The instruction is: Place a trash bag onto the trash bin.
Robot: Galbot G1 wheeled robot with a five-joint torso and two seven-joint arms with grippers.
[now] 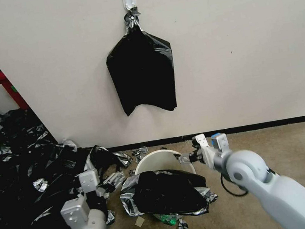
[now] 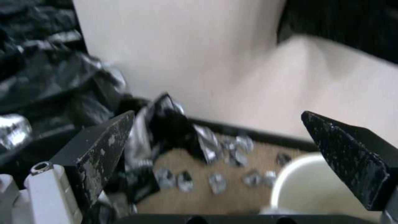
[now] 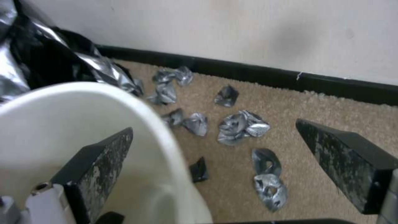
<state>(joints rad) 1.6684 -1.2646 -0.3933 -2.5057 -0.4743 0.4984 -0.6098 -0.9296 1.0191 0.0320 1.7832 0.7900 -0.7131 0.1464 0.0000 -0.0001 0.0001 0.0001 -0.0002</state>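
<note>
- The trash bag [image 1: 168,192] lies crumpled over the near rim of the trash bin [image 1: 155,159] on the carpet, not yet stretched around it.
- Left pincer [image 1: 110,180], jaws apart, hovers left of the bin.
- Right pincer [image 1: 186,158], jaws apart, straddles the far-right rim.
- Judged half done: spreading remains.

No text, label, brand, number or sign could be read on anything in the pictures; every surface there was plain and without any writing.

Head looks down; both wrist cameras closely share the bin [image 1: 155,159].
</note>
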